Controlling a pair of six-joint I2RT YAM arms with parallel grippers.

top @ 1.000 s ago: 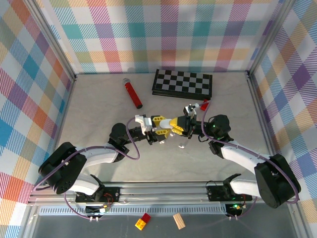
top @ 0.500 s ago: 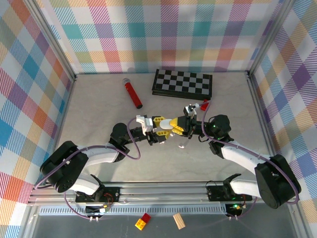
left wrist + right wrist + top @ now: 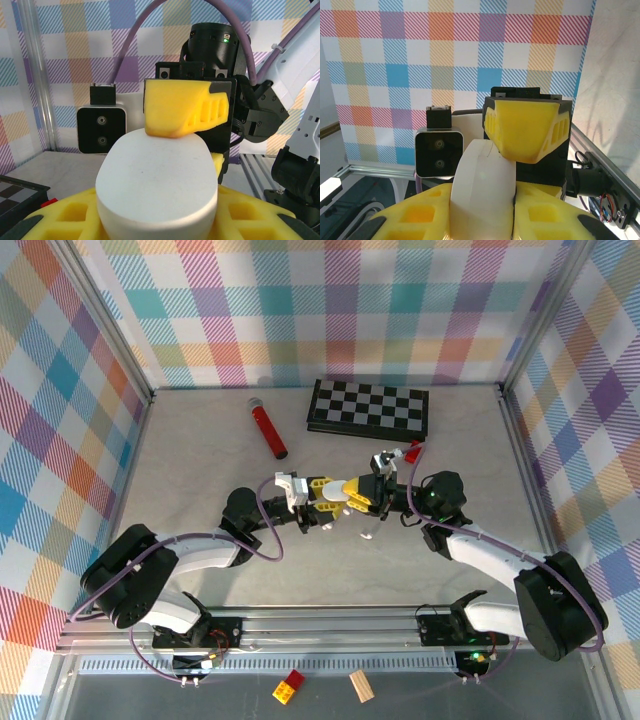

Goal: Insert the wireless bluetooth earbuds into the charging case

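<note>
The white oval charging case (image 3: 157, 175) is held above the middle of the table between both grippers. In the left wrist view my left gripper (image 3: 157, 212) is shut on its narrow sides, with a yellow finger (image 3: 182, 107) of the right gripper pressing on its top. The right wrist view shows the case (image 3: 482, 180) edge-on, its seam visible, with my right gripper (image 3: 482, 212) shut on it. From above, the left gripper (image 3: 325, 504) and right gripper (image 3: 362, 494) meet nose to nose. A small white earbud (image 3: 368, 534) lies on the table just in front of them.
A folded chessboard (image 3: 368, 407) lies at the back, a red cylinder (image 3: 268, 430) to its left. A small red piece (image 3: 412, 451) sits behind the right gripper. A red-yellow brick (image 3: 290, 687) and a wooden block (image 3: 361, 685) lie outside the near rail.
The left gripper's jaws have drawn in a little on the case. The right arm and the case have stayed where they were.
</note>
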